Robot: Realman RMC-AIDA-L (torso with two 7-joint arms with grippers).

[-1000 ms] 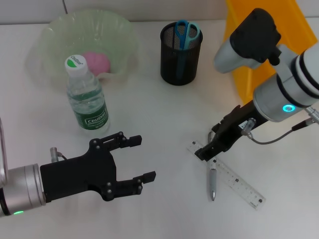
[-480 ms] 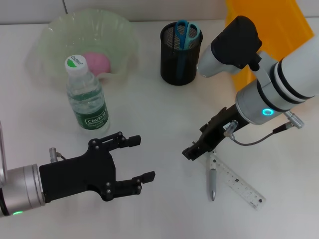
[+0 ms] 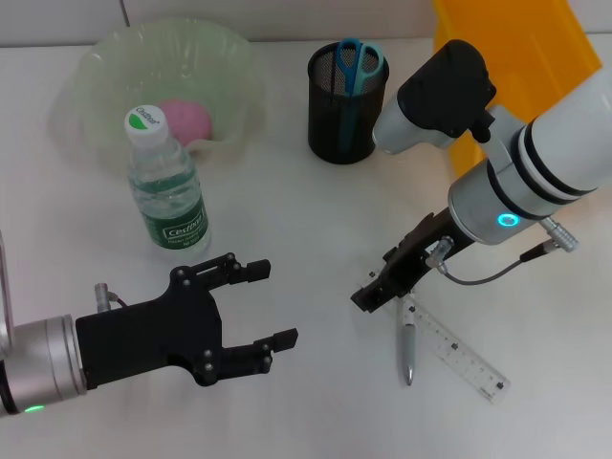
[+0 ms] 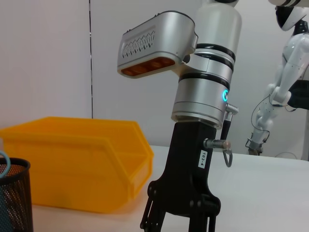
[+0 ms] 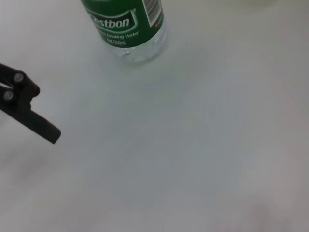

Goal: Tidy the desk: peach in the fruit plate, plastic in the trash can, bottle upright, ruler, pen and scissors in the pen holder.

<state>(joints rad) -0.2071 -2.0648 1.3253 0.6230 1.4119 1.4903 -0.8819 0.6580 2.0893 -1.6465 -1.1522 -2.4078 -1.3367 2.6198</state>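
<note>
The pink peach (image 3: 184,119) lies in the pale green fruit plate (image 3: 105,57) at the back left. In front of it the bottle (image 3: 167,191) stands upright, its green label also showing in the right wrist view (image 5: 126,23). The scissors (image 3: 359,59) stand in the black mesh pen holder (image 3: 347,105). On the table to the right lie the silver pen (image 3: 408,342) and the clear ruler (image 3: 461,356). My right gripper (image 3: 369,295) hangs low, just left of the pen's upper end. At the front left, my left gripper (image 3: 275,304) is open and holds nothing.
A yellow bin (image 3: 521,57) stands at the back right, behind the right arm; the left wrist view shows this yellow bin (image 4: 72,164) beside the pen holder (image 4: 12,193). No plastic or trash can is in view.
My right gripper has shifted left, still over the ruler's upper end, and its arm has swung towards the pen holder. The left arm, pen and ruler have not moved.
</note>
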